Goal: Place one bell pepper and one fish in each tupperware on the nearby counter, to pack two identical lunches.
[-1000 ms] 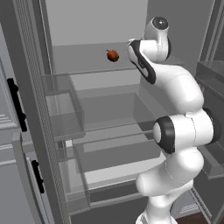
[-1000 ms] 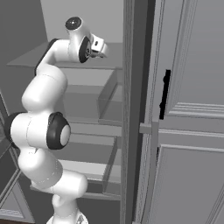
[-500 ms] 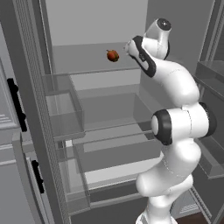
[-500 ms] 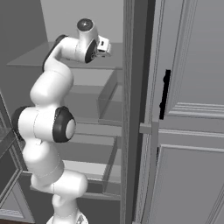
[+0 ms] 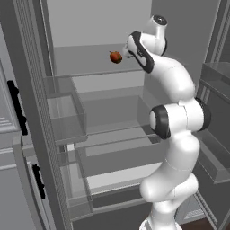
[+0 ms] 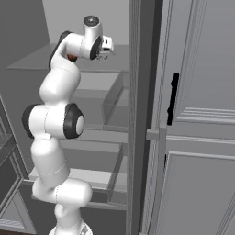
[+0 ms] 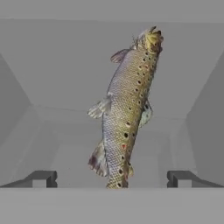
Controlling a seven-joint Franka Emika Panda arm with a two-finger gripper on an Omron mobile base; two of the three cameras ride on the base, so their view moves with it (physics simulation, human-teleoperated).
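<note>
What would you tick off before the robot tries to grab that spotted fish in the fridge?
1. Gripper open: ok, the two fingertips stand wide apart.
2. Fish lined up between the fingertips: ok, its near end sits about midway in the hand view.
3. Nothing held already: ok, the gap between the fingertips is bare.
4. Fish lying free on the shelf: ok, nothing rests against it in the hand view.
5. Bell pepper out of the way: cannot tell, it sits on the same shelf close beside the hand.
6. Tupperware ready on the counter: cannot tell from these views.
</note>
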